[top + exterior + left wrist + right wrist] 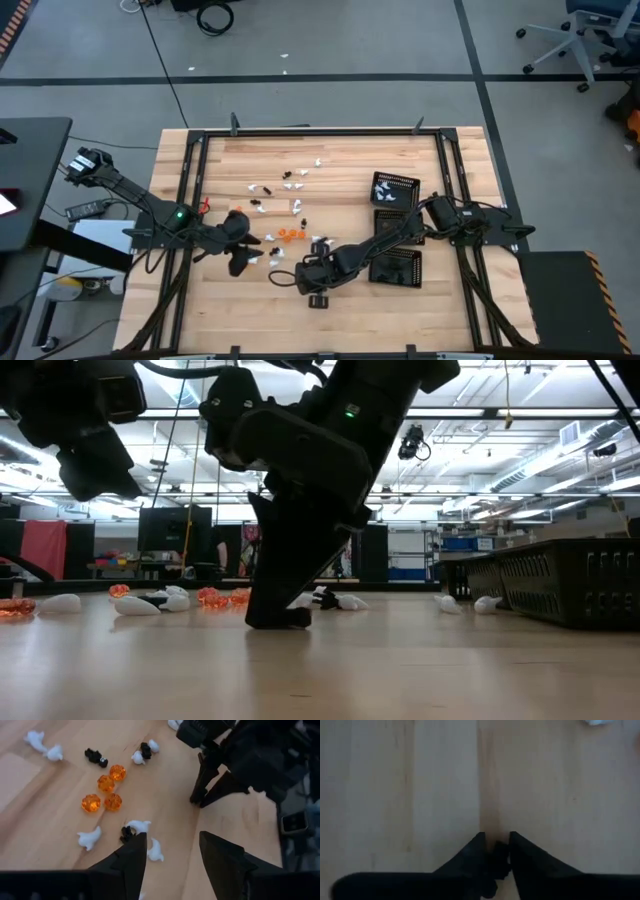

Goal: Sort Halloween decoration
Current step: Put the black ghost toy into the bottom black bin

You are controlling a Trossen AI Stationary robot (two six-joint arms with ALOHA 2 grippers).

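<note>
The Halloween decoration lies scattered on the wooden table: orange trinkets (102, 790), white ones (90, 838) and black ones (96, 758). My right gripper (496, 839) stands low at the table's near middle, its fingers nearly together around a small black trinket (499, 851). In the left wrist view my right gripper (196, 800) has its tips down at the tabletop. My left gripper (170, 852) hangs open above the table, left of the right one, over a few white trinkets (154, 851) and a black one (127, 834). My right gripper pinches a small black trinket (499, 851) between its two fingers, close behind their tips. The fingers come steeply from above, slanting down, and their tips (285, 618) stand at the tabletop. Whether the trinket is off the wood I cannot tell.
Three square black mesh trays (395, 188) (392, 222) (396, 268) stand in a row at the table's right; the far one holds white pieces. More trinkets (290, 185) lie toward the far middle. Black rails (190, 200) frame the table.
</note>
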